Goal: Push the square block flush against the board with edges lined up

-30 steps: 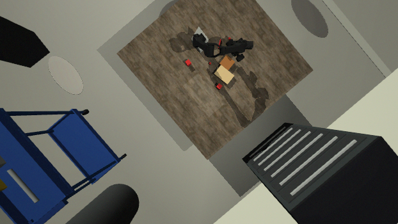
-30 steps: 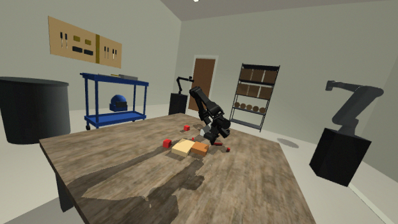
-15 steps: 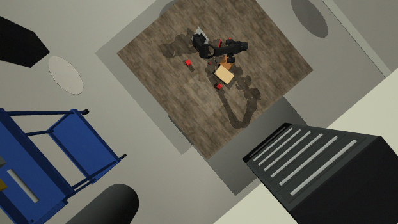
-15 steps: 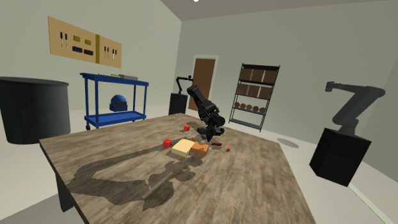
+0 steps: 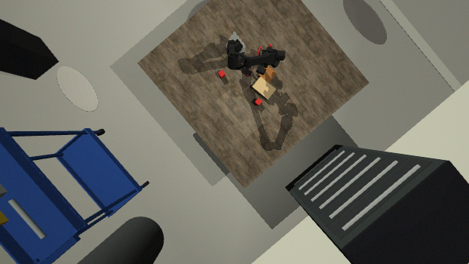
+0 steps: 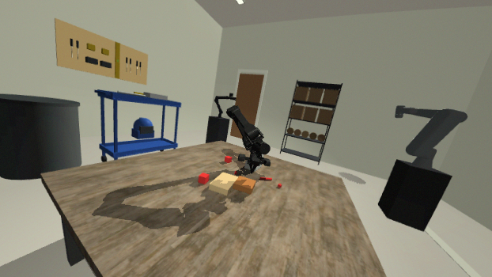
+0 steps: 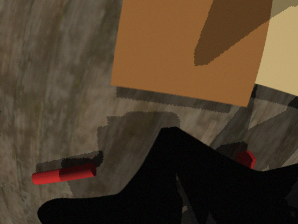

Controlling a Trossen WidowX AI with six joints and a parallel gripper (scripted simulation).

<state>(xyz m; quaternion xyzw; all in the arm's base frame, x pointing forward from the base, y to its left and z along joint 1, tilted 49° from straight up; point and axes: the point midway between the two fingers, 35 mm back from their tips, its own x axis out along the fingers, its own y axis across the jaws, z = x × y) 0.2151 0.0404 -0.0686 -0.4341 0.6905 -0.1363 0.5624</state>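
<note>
Square block (image 5: 269,73) (image 6: 245,184) (image 7: 170,45) sits beside the board (image 5: 263,88) (image 6: 222,184) (image 7: 283,55); a rack (image 6: 319,85) holds boxes (image 6: 315,95).

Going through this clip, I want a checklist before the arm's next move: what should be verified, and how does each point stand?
1. Fingers shut, holding nothing: ok.
2. Square block and board flat on the table: ok.
3. Fingers clear of both parts: ok.
4. Whole block side touching the board: cannot tell; they look closed up, but a thin gap could be hidden.
5. Edges even: not ok at the end nearest the fingers, where the block's corner juts past the board's; cannot tell at the other end.
</note>
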